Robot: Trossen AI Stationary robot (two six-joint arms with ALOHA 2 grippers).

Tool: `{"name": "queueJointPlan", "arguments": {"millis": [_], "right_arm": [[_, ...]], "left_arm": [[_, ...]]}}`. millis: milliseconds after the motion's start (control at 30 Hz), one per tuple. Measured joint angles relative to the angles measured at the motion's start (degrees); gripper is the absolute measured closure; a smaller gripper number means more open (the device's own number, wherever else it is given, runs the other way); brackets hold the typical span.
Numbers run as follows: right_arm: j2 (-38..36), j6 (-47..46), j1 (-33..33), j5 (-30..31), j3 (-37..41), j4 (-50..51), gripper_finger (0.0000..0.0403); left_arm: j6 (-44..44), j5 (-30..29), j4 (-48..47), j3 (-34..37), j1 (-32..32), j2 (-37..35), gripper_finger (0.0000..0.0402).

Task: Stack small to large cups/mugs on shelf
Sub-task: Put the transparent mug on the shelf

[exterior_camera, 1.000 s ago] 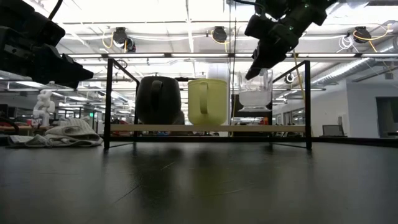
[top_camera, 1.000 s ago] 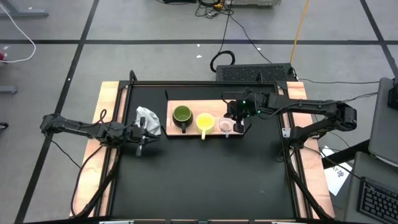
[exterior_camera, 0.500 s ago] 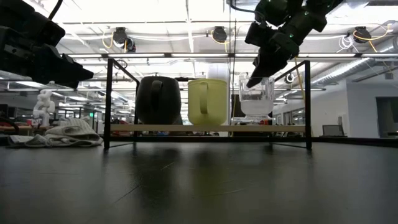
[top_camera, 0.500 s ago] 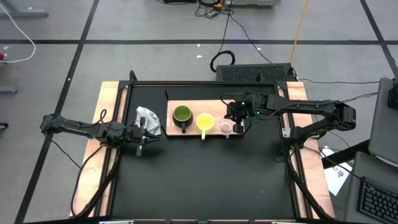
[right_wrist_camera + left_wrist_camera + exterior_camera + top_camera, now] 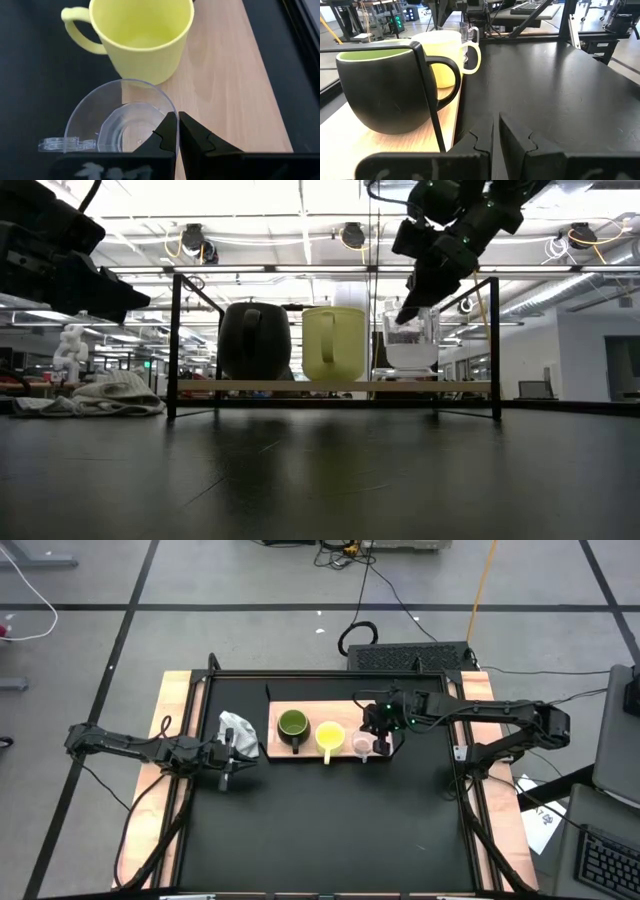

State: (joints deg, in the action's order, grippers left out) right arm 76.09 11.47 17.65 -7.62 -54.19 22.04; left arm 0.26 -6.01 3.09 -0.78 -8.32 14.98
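Observation:
On the light-wood shelf (image 5: 320,710) an olive-green mug (image 5: 292,725) with a dark outside stands next to a yellow mug (image 5: 330,736). At the right end of the row is the clear glass cup (image 5: 362,745), with my right gripper (image 5: 178,131) shut on its rim. In the low view the glass cup (image 5: 410,345) is upright with its base close to the shelf board (image 5: 330,385); whether it rests there I cannot tell. My left gripper (image 5: 241,753) waits shut and bare by the shelf's left end, looking at the green mug (image 5: 385,90). My right gripper pinches the glass cup's rim (image 5: 173,111) on the side opposite its handle, one finger (image 5: 167,129) inside the cup and the other outside. The fingers slant down from the table's right. The cup stays upright below them.
A grey-white cloth wad (image 5: 238,728) lies left of the shelf, just beyond my left gripper. The shelf's thin dark frame posts (image 5: 175,345) rise at its corners. Bare black table spreads toward the near edge, and pale wooden planks (image 5: 170,720) flank the table.
My right gripper has sunk a little toward the shelf with the glass cup, which stays upright and now hangs lower, close to the board beside the yellow mug.

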Motion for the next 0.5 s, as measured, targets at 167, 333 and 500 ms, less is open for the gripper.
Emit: {"name": "queueJointPlan", "arguments": {"millis": [167,333,500], "right_arm": [[1.55,0.1,0.0,0.0,0.0,-0.47,0.0403],[2.78,0.14,0.05,0.09,-0.06,-1.95,0.0403],[3.48,0.19,1.07,0.09,-0.07,-2.86,0.0403]], "left_arm": [[-0.01,-0.02,-0.04,0.0,0.01,0.0,0.0369],[-0.05,-0.02,-0.04,0.0,-0.01,0.0,0.0369],[-0.09,-0.02,-0.04,-0.02,0.0,0.0,0.0369]]}}
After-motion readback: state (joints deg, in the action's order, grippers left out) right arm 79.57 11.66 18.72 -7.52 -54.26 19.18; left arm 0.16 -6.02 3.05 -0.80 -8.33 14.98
